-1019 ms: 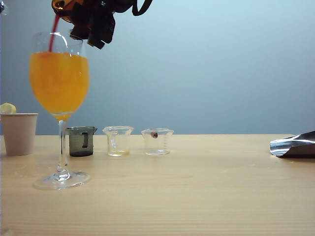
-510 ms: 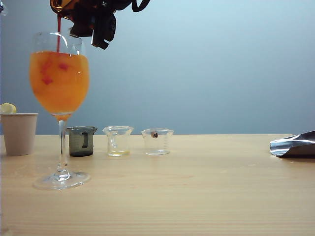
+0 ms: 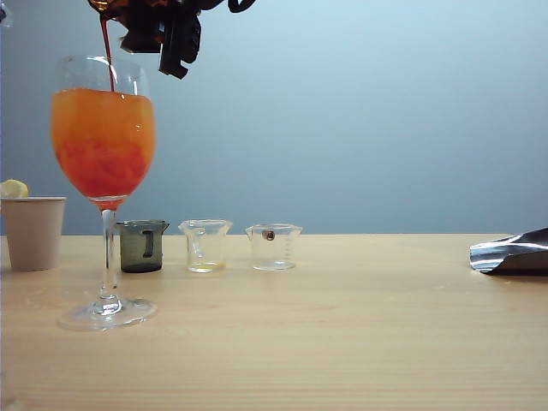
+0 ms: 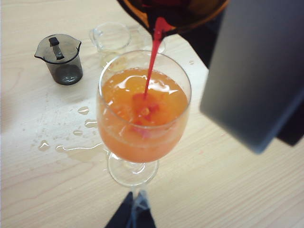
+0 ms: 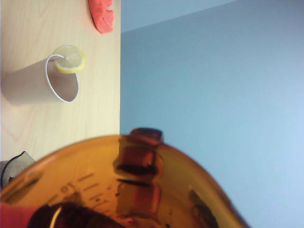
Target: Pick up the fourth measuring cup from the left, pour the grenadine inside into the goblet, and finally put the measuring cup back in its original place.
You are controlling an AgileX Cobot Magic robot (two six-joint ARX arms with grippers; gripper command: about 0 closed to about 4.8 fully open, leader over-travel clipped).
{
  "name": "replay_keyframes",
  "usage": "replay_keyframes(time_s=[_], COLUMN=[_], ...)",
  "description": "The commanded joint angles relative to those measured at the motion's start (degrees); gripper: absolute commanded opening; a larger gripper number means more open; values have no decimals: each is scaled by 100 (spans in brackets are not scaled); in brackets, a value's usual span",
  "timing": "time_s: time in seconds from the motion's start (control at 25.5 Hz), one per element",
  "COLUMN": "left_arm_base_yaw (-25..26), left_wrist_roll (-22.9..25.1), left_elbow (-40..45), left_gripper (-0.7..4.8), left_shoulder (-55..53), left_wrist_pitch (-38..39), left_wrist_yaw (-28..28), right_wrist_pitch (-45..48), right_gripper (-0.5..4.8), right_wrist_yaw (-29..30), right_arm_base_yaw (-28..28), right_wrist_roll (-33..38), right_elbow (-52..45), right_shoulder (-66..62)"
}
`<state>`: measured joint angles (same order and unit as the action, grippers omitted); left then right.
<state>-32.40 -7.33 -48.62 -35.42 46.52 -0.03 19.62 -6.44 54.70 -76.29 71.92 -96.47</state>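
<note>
You are mid-pour; right gripper [image 3: 158, 30], top left of exterior view, clamps tilted fourth measuring cup [image 4: 173, 14] above goblet [image 3: 104, 137]; grenadine [image 4: 152, 61] streams into orange drink, red pooling low; cup not yet emptied, return to row pending; left gripper [image 4: 132, 216] is held well above the table, closed and empty; pale wooden table [image 3: 342, 342], wet splashes near grey cup [image 4: 61, 58]; plain blue-grey wall behind.

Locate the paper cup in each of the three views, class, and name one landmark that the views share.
Exterior view: paper cup at the left edge, left of the goblet.
Left wrist view: not in it.
Right wrist view: lying sideways in the picture, lemon slice on its rim.
Shared landmark: the grey cup.
</note>
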Motion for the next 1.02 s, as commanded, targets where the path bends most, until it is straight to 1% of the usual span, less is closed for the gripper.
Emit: replay_keyframes(time_s=[0.04,0.35,0.63,1.02], left_arm_base_yaw=[4,4,4,4], left_wrist_roll=[140,155,155,155], left_elbow=[-33,-35,-35,-35], left_gripper=[-6,-5,-5,-5], left_shoulder=[13,13,13,13], left_wrist_pitch=[-22,-57,-57,-61], left_wrist_yaw=[22,2,-20,-17], right_wrist_pitch=[177,175,170,190], right_gripper=[229,229,229,229], right_wrist_yaw=[-9,-4,0,7], right_arm_base_yaw=[4,0,-2,0], right_wrist_roll=[-199,-203,-640,-693], right_elbow=[46,46,46,46], right_shoulder=[35,35,35,35])
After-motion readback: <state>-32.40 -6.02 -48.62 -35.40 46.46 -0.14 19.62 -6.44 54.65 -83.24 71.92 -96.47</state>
